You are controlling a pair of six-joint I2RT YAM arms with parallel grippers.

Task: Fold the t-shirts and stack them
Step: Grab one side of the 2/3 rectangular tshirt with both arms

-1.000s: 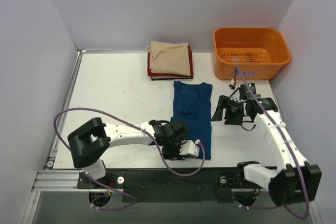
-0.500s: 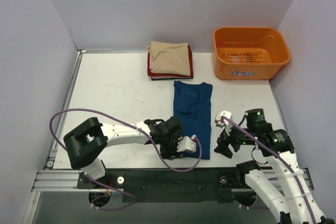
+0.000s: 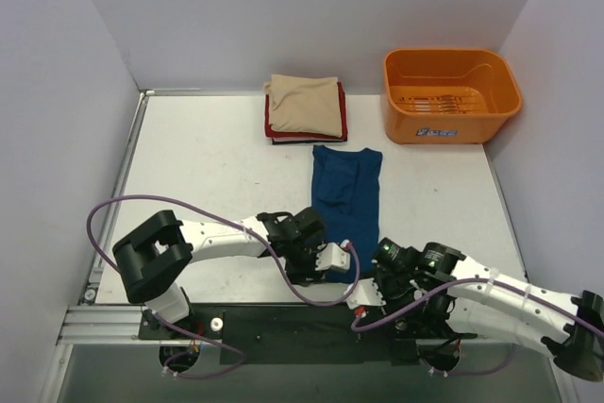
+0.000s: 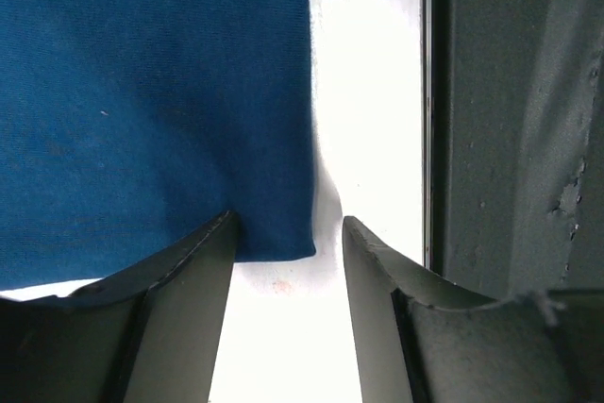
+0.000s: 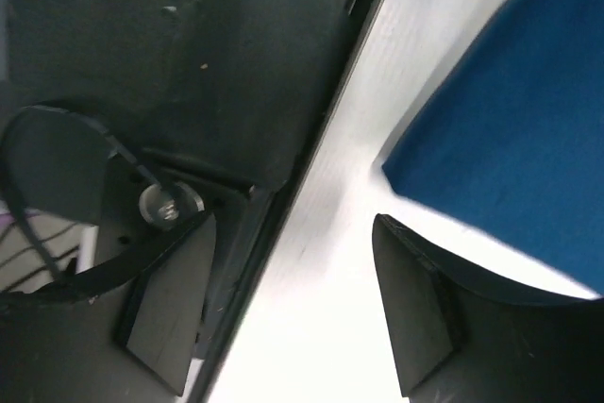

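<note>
Down at the near edge, both arms crouch low over the dark blue t-shirt (image 3: 344,200), which lies flat on the tabletop (image 3: 208,167) as a long strip. The left gripper (image 4: 288,226) has its fingers parted around the hem's 7 o'clock corner. The right gripper (image 5: 293,233) has its fingers spread just beside the 5 o'clock corner, with nothing pinched yet. They look set to fold the hem toward 12 o'clock, where the beige-topped stack (image 3: 304,104) waits, with the orange tub (image 3: 451,92) off at 2.

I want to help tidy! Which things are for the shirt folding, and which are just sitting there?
For the job:
- dark blue t-shirt, lying on the table
- stack of folded shirts, beige on top

Just sitting there:
- orange plastic tub
</note>
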